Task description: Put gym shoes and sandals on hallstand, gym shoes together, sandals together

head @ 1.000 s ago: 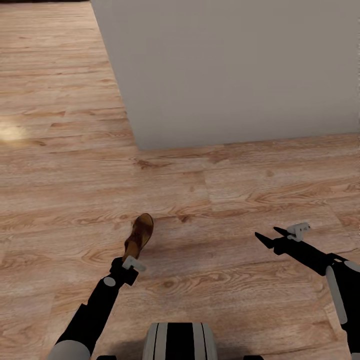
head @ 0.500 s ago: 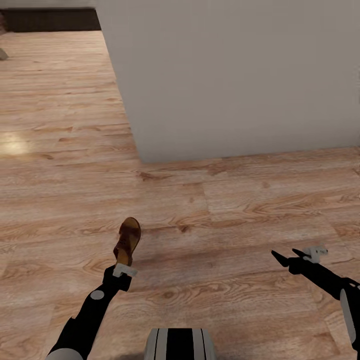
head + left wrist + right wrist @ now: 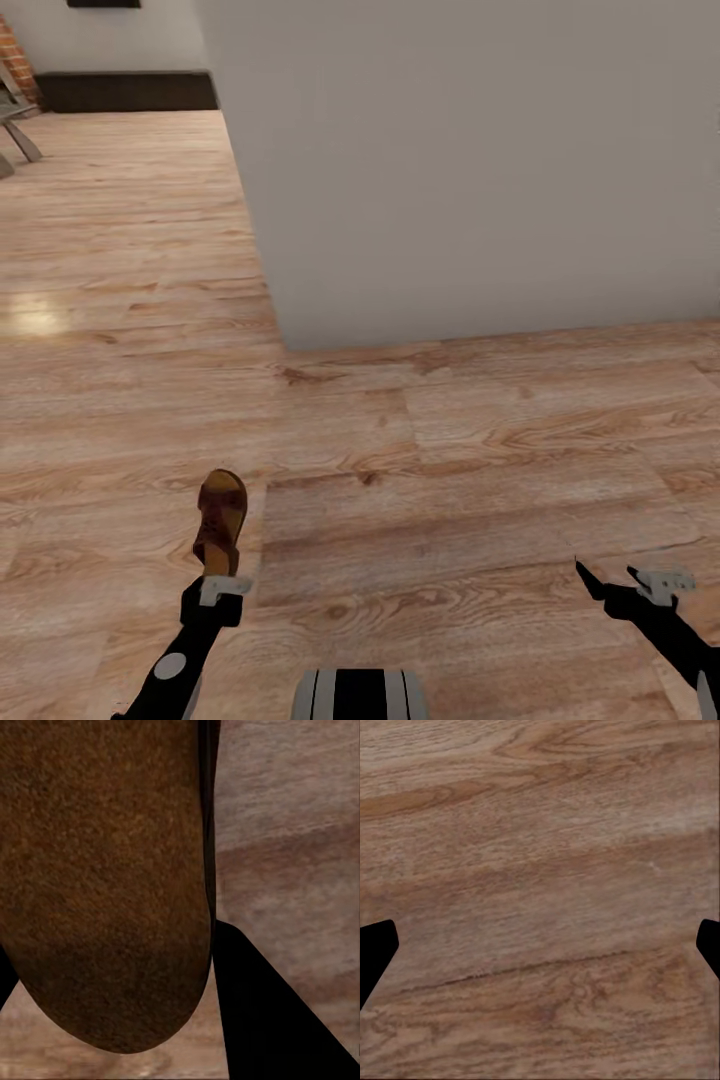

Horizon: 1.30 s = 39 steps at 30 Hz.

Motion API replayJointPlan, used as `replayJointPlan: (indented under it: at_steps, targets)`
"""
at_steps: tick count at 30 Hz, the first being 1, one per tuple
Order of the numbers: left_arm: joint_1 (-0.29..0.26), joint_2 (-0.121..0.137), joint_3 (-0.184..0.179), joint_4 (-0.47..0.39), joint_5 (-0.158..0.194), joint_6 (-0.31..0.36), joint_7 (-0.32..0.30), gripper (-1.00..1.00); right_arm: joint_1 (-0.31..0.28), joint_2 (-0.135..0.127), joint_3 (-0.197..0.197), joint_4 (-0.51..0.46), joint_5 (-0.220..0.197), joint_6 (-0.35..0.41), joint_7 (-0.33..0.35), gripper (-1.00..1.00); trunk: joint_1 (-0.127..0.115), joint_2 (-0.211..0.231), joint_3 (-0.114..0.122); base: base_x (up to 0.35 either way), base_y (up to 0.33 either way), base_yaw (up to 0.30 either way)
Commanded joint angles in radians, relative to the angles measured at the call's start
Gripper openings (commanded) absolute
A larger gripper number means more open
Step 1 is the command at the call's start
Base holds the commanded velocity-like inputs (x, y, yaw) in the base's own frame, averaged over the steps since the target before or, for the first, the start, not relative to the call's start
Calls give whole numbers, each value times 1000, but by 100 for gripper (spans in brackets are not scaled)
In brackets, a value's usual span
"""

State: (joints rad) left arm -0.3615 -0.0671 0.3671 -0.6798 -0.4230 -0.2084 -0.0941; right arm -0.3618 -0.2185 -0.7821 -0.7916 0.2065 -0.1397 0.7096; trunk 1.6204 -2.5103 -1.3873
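Note:
One dark brown sandal [image 3: 221, 522] hangs just above the corridor floor [image 3: 430, 480] at the lower left of the head view, with my left gripper [image 3: 222, 582] shut on its near end. Up close in the left wrist view, the sandal's brown surface [image 3: 105, 877] lies against a black finger [image 3: 270, 1020]. My right gripper [image 3: 608, 580] is open at the lower right over bare planks, and its fingertips [image 3: 375, 949] stand wide apart at the edges of the right wrist view. The gym shoes, the other sandal and the hallstand are out of view.
A plain grey wall corner [image 3: 450, 170] juts out ahead, its base meeting the floor mid-picture. Open wood floor runs past it on the left towards a dark skirting board [image 3: 130, 90] and grey furniture legs [image 3: 15, 135]. My base [image 3: 360, 695] shows at the bottom edge.
The view has tilted up, showing more of the far corridor. Both arms have drawn back towards me and apart, the left still holding the sandal.

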Motion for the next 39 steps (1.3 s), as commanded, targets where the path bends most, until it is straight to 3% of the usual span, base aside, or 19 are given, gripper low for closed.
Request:
replayJointPlan:
  at_steps: [1, 7, 12, 17, 22, 39]
  targets:
    - [5, -2, 8, 4, -7, -16, -1, -100, 0, 0, -7, 21, 13, -30, -7, 100, -1, 0, 5, 0, 0, 0]
    - [40, -1, 10, 83, 34, -91, 52, -100, 22, 1, -15, 159, 24, -201, -87, 100, -3, 1, 38, 0, 0, 0]
    - [58, 2, 10, 114, 54, -111, 72, -100, 47, 1, -15, 186, 25, -241, -132, 100, -6, 3, 65, 0, 0, 0]
    - [101, 2, 10, 129, 71, -171, 86, -100, 91, 7, -15, 218, 25, -286, -193, 100, -8, 4, 92, 0, 0, 0]
    - [123, 0, 10, 133, 74, -190, 89, -100, 115, 15, -16, 271, 24, -351, -210, 100, -10, 5, 119, 0, 0, 0]
    - [132, 1, 10, 137, 90, -194, 88, -100, 122, 46, -16, 351, 24, -387, -211, 100, -18, 9, 212, 0, 0, 0]
